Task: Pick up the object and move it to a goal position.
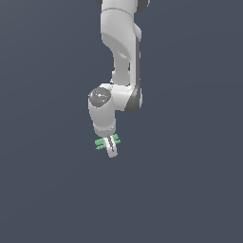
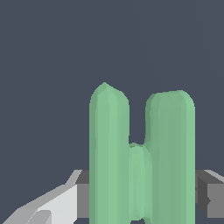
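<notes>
The object (image 1: 100, 143) is a small bright green flat piece with thin bar-like prongs. In the exterior view it sits between the white fingers of my gripper (image 1: 112, 151), its prongs sticking out on both sides. The gripper hangs below the white arm and is shut on it. In the wrist view the object (image 2: 109, 148) fills the middle as two tall green bars joined by a short one, with a light finger (image 2: 57, 203) on one side and a dark finger (image 2: 210, 197) on the other.
A plain dark grey surface (image 1: 190, 190) fills the background in both views. No other objects or goal marker show.
</notes>
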`<state>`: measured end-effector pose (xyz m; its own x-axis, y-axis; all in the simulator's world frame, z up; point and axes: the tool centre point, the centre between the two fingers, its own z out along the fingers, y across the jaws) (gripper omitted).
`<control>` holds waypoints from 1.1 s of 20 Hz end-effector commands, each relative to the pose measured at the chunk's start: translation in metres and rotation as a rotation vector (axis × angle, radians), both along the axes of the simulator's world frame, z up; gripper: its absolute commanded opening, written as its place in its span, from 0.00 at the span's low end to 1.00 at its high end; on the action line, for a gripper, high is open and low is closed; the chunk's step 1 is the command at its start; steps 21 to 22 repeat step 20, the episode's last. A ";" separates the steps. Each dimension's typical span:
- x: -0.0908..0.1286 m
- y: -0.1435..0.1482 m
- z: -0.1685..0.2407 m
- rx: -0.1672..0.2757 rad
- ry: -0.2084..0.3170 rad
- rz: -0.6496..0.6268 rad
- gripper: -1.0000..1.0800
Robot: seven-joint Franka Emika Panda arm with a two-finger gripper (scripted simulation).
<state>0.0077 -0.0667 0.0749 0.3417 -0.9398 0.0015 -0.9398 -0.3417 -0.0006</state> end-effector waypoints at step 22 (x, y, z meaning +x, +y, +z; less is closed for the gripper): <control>0.059 -0.059 0.026 0.001 0.001 0.001 0.00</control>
